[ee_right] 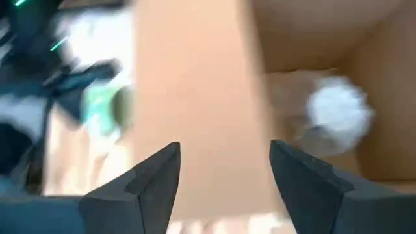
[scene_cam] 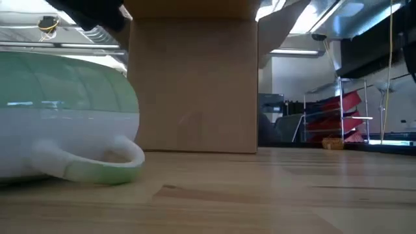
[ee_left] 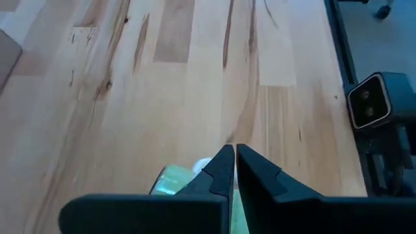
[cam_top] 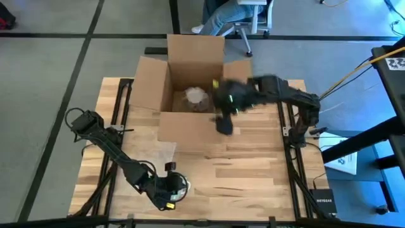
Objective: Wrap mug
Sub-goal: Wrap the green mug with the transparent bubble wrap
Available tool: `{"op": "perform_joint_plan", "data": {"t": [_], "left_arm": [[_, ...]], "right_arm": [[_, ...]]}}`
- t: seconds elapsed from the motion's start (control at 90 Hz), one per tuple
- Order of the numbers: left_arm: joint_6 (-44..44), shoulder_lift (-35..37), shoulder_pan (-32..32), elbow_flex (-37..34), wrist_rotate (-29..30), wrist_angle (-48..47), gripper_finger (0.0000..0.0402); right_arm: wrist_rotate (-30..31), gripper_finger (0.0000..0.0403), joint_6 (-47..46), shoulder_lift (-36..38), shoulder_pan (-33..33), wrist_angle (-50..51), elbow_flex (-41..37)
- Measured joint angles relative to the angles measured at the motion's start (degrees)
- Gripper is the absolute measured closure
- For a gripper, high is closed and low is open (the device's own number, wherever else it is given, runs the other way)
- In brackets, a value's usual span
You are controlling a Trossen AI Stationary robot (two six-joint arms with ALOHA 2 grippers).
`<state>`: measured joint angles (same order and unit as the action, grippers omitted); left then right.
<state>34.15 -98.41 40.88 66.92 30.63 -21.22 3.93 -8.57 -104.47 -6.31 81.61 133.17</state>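
The green and white mug [scene_cam: 62, 117] sits on the wooden table near its front left, its pale handle [scene_cam: 84, 162] low on the near side. It also shows in the high view as the mug [cam_top: 183, 186]. My left gripper [ee_left: 234, 162] comes down on it from above, fingers almost together. My right gripper [ee_right: 224, 175] stands open, blurred, above the near wall of the open brown box [cam_top: 190, 82], touching nothing. A crumpled wad of bubble wrap [ee_right: 338, 110] lies inside the box. My left gripper is shut on the mug from above, its fingers [ee_left: 218, 175] pointing down. A thin green strip [ee_left: 236, 211] shows between them, and the mug's green edge [ee_left: 170, 181] shows beside them. The fingers hide the place of contact. The mug rests on the table.
The box stands at the table's far middle, flaps spread. A clear sheet [cam_top: 163, 152] lies flat before it on the left. Bare wood [cam_top: 253, 171] stretches right of the mug. A person sits on a chair [cam_top: 243, 19] beyond the far edge.
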Motion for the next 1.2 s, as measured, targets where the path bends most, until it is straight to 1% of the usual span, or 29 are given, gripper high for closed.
{"op": "perform_joint_plan", "data": {"t": [0.067, 0.178, 0.267, 0.333, 0.378, 0.444, 0.533, 0.611, 0.722, 0.833, 0.889, 0.967, 1.056, 1.156, 1.2], "left_arm": [[0.7, 0.0, 0.0, 0.0, -0.3, -0.8, 0.0402], [1.0, 0.0, 0.0, 0.0, -1.6, -1.1, 0.0402], [1.4, 0.0, 0.3, 0.0, -2.1, -1.1, 0.0402], [1.4, 0.0, 0.6, 0.0, -2.2, -1.1, 0.0402], [1.5, 0.0, 0.8, 0.0, -2.2, -1.1, 0.0402], [1.8, 0.0, 1.3, 0.0, -2.2, -1.1, 0.0402], [3.0, 0.0, 1.9, 0.0, -2.8, -1.2, 0.0402], [4.3, 0.0, 2.8, 0.0, -3.3, -1.3, 0.0402], [7.4, 0.0, 4.5, 0.0, -4.2, -2.1, 0.0402], [10.2, 0.0, 7.0, 0.0, -6.5, -2.8, 0.0402], [11.5, 0.0, 8.4, 0.0, -6.5, -3.0, 0.0402], [13.4, 0.0, 10.1, 0.0, -6.0, -3.8, 0.0402], [14.9, -0.5, 11.2, 0.0, -5.7, -3.5, 0.0402], [15.2, -2.6, 11.6, 0.0, -5.1, -3.5, 0.0402], [15.1, -3.9, 11.6, 0.0, -5.1, -3.2, 0.0402]], "right_arm": [[2.4, 0.018, -0.8, 0.0, -5.6, 1.5, -0.1], [7.9, 0.018, -5.0, 0.1, -14.8, 1.5, -0.1], [14.2, 0.018, -8.4, 0.3, -22.1, 0.1, -2.2], [19.9, 0.018, -11.2, 0.3, -26.9, -1.4, -5.5], [22.5, 0.018, -13.1, 0.2, -29.5, -2.2, -8.4], [23.5, 0.0181, -16.2, 0.3, -32.2, -5.2, -14.1], [23.5, 0.0189, -19.8, 0.2, -33.9, -13.7, -23.8], [23.2, 0.0198, -20.4, 0.1, -34.2, -24.5, -32.7], [19.4, 0.0208, -17.9, 0.1, -32.7, -44.6, -45.3], [15.0, 0.0213, -15.2, 0.1, -28.6, -66.0, -56.4], [11.9, 0.0214, -14.9, 0.1, -26.1, -76.3, -61.5], [7.8, 0.0214, -14.8, 0.1, -22.7, -88.0, -67.3], [4.2, 0.0214, -14.9, -0.3, -19.4, -96.8, -71.8], [1.2, 0.0214, -14.9, -1.9, -16.8, -101.8, -73.7], [0.1, 0.0214, -14.3, -2.8, -16.2, -102.2, -73.8]]}}
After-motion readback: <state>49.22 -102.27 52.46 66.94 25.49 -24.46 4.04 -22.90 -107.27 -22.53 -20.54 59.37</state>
